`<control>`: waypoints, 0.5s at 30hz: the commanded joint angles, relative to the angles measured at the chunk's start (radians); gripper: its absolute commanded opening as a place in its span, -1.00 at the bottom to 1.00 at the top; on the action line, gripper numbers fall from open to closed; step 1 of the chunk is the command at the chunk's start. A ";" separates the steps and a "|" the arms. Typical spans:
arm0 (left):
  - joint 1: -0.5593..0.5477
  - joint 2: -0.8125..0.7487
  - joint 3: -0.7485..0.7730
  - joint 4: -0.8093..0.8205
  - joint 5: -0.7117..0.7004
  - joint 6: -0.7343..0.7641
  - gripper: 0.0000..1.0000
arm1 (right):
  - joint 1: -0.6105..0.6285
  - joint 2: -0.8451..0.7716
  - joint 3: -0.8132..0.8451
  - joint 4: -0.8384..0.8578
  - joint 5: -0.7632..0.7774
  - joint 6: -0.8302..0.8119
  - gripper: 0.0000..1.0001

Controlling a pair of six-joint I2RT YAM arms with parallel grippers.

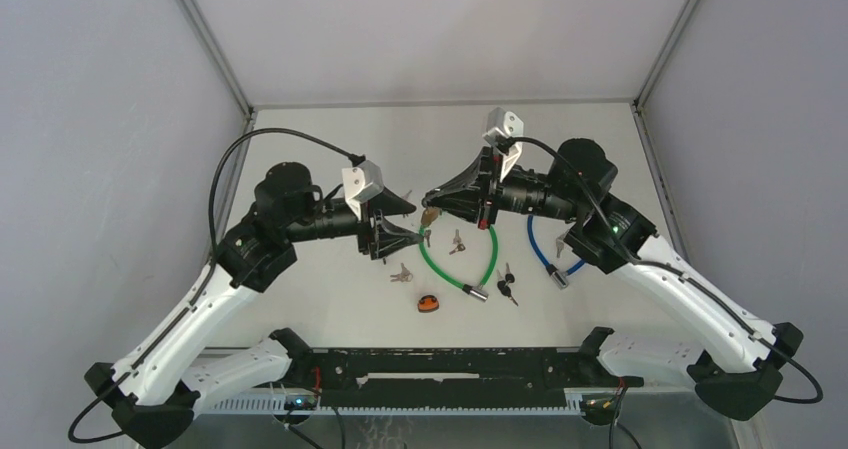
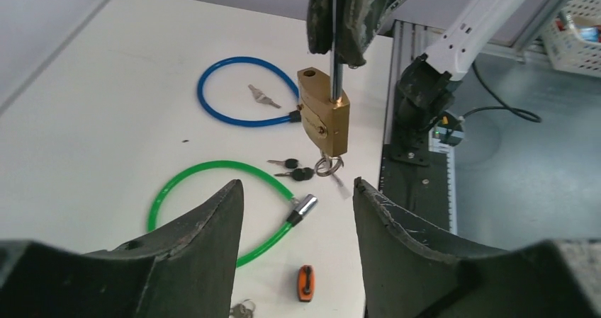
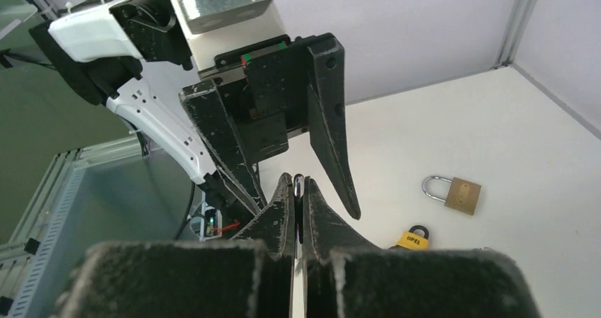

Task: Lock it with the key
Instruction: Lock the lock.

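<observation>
Holding the padlock [image 2: 324, 112] by its shackle in the pinched right gripper [image 3: 298, 187], close the spread left gripper [image 2: 298, 185] squarely on the key [image 2: 326, 163] below, then turn.

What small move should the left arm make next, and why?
Probably ease the left gripper forward to the key ring under the brass padlock, then close. The right gripper, shut on the shackle, holds the padlock hanging in the air; the left jaws stand open short of it.

Polished brass padlock [image 2: 323, 112], matt white table [image 2: 92, 120]
</observation>
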 commanded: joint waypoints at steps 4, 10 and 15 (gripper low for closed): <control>-0.024 0.003 0.055 0.119 0.039 -0.190 0.16 | 0.032 -0.029 0.070 -0.083 0.025 -0.081 -1.00; -0.085 0.014 0.036 0.203 -0.006 -0.234 0.23 | 0.048 -0.036 0.073 -0.060 0.074 -0.081 -1.00; -0.099 0.030 0.029 0.228 -0.044 -0.255 -0.22 | 0.057 -0.036 0.079 -0.043 0.068 -0.072 -1.00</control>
